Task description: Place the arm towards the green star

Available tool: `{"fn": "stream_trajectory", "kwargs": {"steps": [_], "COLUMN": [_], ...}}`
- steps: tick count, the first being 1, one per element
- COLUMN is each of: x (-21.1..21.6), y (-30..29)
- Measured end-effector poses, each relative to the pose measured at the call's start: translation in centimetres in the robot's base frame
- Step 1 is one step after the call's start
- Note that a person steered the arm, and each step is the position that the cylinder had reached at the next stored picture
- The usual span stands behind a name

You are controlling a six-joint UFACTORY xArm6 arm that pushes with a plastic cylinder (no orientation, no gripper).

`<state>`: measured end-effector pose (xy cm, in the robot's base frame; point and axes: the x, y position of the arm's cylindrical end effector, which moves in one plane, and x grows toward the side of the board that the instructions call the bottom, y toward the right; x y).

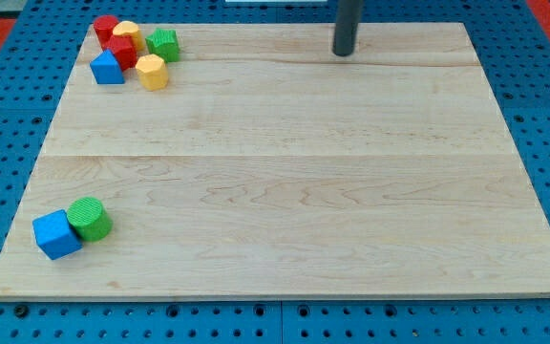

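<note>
Rod end first: my tip (pixel 344 53) is moving near the upper edge of the wooden tabletop (pixel 285 182), right of centre in the frame; this tool is a plain rod with no jaws, so it neither opens nor closes and grips nothing; the green star (pixel 163 44) sits in the upper left cluster, well apart from my tip, beside a yellow block (pixel 127 34), a red cylinder (pixel 105 28), a red block (pixel 121 52), a blue triangular block (pixel 107 69) and a yellow hexagonal block (pixel 151 72); at lower left a blue cube (pixel 56 234) touches a green cylinder (pixel 89 218); a blue pegboard (pixel 542 86) surrounds the tabletop.
</note>
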<state>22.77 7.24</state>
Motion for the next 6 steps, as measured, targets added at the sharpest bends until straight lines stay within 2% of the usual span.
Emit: {"fn": "stream_trajectory", "kwargs": {"steps": [1, 6], "x": [-3.0, -3.6], "y": [-7.9, -20.7]}}
